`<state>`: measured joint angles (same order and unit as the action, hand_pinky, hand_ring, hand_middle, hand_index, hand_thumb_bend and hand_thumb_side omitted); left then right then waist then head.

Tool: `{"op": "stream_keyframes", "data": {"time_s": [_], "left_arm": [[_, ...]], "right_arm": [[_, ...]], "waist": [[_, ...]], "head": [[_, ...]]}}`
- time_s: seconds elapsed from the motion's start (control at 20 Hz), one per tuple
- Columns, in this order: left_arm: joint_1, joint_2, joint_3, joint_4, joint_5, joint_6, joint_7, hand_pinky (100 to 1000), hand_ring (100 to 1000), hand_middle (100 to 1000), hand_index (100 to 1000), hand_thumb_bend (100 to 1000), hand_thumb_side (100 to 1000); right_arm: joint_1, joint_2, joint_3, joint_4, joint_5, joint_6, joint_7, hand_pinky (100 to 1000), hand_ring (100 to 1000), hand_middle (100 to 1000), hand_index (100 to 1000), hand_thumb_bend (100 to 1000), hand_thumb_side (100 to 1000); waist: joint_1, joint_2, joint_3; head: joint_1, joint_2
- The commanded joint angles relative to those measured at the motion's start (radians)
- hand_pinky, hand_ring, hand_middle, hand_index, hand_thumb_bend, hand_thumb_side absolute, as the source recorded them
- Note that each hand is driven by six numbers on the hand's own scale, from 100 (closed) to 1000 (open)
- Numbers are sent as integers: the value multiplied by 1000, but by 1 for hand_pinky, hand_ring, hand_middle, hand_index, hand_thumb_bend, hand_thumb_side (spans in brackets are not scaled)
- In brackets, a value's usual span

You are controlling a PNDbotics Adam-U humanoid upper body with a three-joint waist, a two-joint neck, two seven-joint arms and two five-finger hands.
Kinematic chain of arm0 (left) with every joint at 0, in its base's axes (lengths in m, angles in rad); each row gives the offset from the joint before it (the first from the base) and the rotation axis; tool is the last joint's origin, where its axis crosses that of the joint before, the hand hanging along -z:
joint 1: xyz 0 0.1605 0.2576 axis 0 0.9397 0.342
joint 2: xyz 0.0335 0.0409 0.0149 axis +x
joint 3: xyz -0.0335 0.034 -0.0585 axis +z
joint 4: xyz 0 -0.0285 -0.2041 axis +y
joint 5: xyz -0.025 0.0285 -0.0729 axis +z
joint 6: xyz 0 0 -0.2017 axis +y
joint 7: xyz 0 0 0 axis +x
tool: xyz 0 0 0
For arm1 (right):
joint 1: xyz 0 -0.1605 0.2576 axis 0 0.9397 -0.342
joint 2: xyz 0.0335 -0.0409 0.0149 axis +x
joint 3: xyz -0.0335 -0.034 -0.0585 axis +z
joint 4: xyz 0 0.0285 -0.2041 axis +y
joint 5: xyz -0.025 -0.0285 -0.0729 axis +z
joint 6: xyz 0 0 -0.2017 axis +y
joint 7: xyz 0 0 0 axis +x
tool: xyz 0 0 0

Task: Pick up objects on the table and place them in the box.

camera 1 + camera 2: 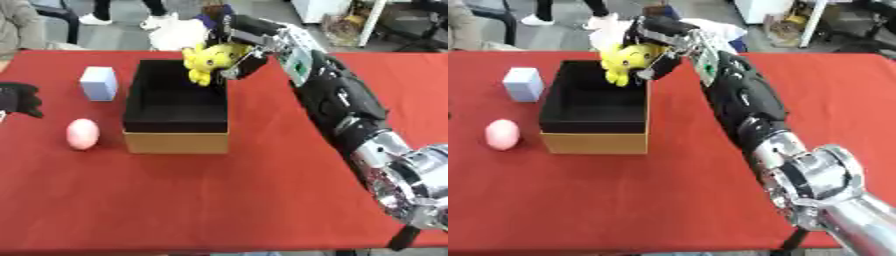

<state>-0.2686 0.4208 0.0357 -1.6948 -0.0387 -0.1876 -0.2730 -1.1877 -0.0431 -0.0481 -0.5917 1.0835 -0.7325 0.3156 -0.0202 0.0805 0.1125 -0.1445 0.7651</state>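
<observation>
A yellow plush toy (206,61) hangs over the far right corner of the open box (175,142), held in my right hand (242,44), whose fingers curl round it. The box has tan outer walls and a black inside, and nothing shows in it. A pink ball (82,133) lies on the red table left of the box. A pale blue cube (98,83) stands farther back on the left. My left hand (19,99) shows at the left edge, its black fingers relaxed, apart from the objects.
The red table (227,200) spreads wide in front of the box and to its right. My right arm (750,107) stretches across the right half of the table. People's legs and shoes stand beyond the far edge.
</observation>
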Motion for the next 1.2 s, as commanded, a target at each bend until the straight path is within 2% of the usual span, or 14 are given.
{"op": "stream_keyframes", "data": {"time_s": [0.05, 0.25, 0.35, 0.4, 0.45, 0.5, 0.6, 0.7, 0.85, 1.0, 1.1, 1.15, 1.2], "left_arm": [[-21, 9, 1, -17, 9, -2, -5, 629, 537, 549, 728, 212, 854], [-22, 10, 1, -18, 10, -3, -5, 630, 537, 549, 728, 210, 855], [-22, 10, 2, -18, 9, -2, -4, 629, 537, 549, 728, 211, 854], [-22, 10, 2, -18, 9, -2, -4, 630, 537, 549, 728, 211, 854], [-21, 10, 2, -18, 9, -2, -4, 630, 537, 549, 728, 211, 855], [-21, 11, 3, -17, 8, -2, -4, 629, 537, 549, 728, 211, 854], [-21, 13, 4, -17, 8, -2, -3, 629, 537, 549, 728, 210, 854], [-22, 15, 5, -17, 7, -3, -2, 630, 538, 550, 728, 209, 853], [-22, 20, 6, -17, 6, -3, 0, 630, 538, 550, 728, 207, 853], [-22, 30, 8, -17, 4, -5, 2, 630, 538, 550, 729, 201, 856], [-22, 43, 9, -16, 2, -8, 6, 630, 540, 552, 729, 196, 857], [-23, 53, 10, -16, 0, -10, 8, 631, 542, 554, 730, 190, 859], [-24, 63, 11, -16, -3, -12, 12, 631, 544, 556, 730, 185, 861]], "right_arm": [[-11, 38, 9, -27, 38, -12, 17, 685, 482, 369, 507, 165, 100], [19, 80, 26, -30, 98, -30, 43, 704, 548, 446, 568, 192, 100], [31, 91, 34, -33, 137, -37, 49, 720, 610, 521, 633, 201, 212], [36, 94, 39, -33, 160, -40, 53, 734, 662, 602, 680, 210, 352], [39, 95, 41, -33, 182, -41, 57, 744, 689, 643, 709, 222, 444], [41, 95, 42, -32, 200, -43, 60, 773, 757, 755, 803, 283, 662], [40, 89, 40, -33, 225, -45, 62, 812, 823, 845, 900, 356, 788], [37, 78, 34, -41, 232, -44, 53, 839, 874, 903, 937, 405, 792], [29, 54, 23, -63, 218, -41, 16, 850, 893, 923, 946, 429, 754], [24, 18, 13, -102, 167, -47, -41, 826, 858, 887, 927, 414, 575], [24, -15, 9, -137, 108, -52, -89, 812, 836, 865, 919, 397, 496], [27, -35, 6, -155, 71, -54, -113, 797, 809, 837, 908, 344, 441], [31, -55, 6, -171, 32, -55, -132, 790, 796, 821, 898, 328, 413]], "waist": [[10, -10, 5], [13, -9, 13], [13, -9, 14], [13, -9, 15], [12, -9, 14], [12, -9, 14], [11, -10, 12], [11, -11, 10], [10, -12, 6], [11, -13, -1], [11, -13, -6], [11, -13, -10], [11, -12, -13]], "head": [[-10, 5], [-14, 5], [-13, 5], [-12, 5], [-11, 5], [-9, 5], [-7, 5], [-5, 5], [-1, 5], [6, 5], [11, 5], [15, 5], [18, 5]]}}
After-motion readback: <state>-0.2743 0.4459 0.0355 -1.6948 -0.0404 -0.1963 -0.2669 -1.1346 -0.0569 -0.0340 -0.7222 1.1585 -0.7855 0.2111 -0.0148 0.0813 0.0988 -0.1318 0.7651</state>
